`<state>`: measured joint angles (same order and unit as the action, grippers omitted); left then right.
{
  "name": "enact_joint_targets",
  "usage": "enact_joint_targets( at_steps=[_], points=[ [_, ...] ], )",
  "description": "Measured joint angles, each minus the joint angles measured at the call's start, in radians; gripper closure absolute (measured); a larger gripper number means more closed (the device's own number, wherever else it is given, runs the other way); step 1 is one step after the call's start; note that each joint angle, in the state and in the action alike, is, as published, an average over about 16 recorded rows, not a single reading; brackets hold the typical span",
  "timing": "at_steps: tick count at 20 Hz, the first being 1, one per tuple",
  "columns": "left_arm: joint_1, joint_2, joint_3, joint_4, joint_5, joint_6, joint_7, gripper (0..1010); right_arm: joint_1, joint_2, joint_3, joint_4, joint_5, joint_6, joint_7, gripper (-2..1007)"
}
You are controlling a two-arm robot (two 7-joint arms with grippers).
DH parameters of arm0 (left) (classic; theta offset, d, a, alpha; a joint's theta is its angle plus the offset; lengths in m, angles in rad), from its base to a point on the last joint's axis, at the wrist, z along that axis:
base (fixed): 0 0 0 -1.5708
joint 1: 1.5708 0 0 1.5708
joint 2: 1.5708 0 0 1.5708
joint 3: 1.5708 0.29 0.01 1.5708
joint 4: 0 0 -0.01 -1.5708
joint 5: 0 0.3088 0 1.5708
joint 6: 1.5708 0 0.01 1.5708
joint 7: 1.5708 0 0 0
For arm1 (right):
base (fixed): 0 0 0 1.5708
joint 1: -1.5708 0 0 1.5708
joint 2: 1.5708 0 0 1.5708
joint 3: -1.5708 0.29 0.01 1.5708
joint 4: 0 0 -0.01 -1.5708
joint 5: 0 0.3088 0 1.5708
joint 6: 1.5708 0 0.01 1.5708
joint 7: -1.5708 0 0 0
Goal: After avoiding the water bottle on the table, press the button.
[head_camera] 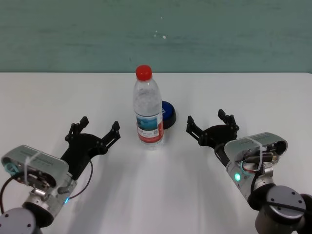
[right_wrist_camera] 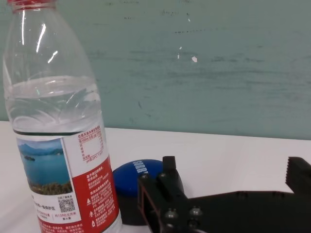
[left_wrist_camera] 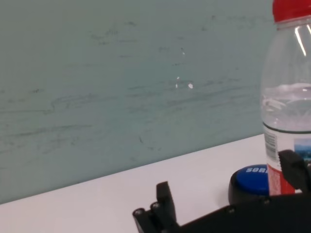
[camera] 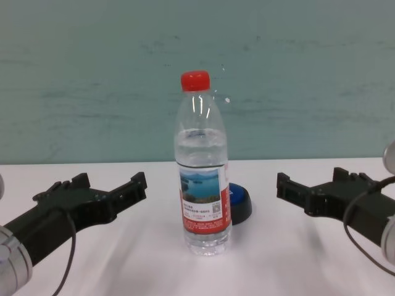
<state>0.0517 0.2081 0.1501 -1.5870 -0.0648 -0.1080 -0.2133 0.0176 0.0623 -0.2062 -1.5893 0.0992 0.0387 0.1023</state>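
You had the water bottle upright on the table, the button just behind; left gripper and right gripper both spread, empty.

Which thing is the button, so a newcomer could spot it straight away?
Start at the tall clear water bottle standing mid-table. Just behind it, toward the robot's right, a low button peeks out. It is the only squat blue dome on a dark round base; the bottle's cap is red.
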Motion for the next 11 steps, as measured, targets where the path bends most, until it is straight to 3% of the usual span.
enact_joint_targets(
  at_steps=[11],
  points=[
    [0.0, 0.0, 0.0, 0.0, 0.0, 0.0, 0.0, 0, 0.002, 0.001, -0.002, 0.002, 0.0, -0.002, 0.002, 1]
  ],
)
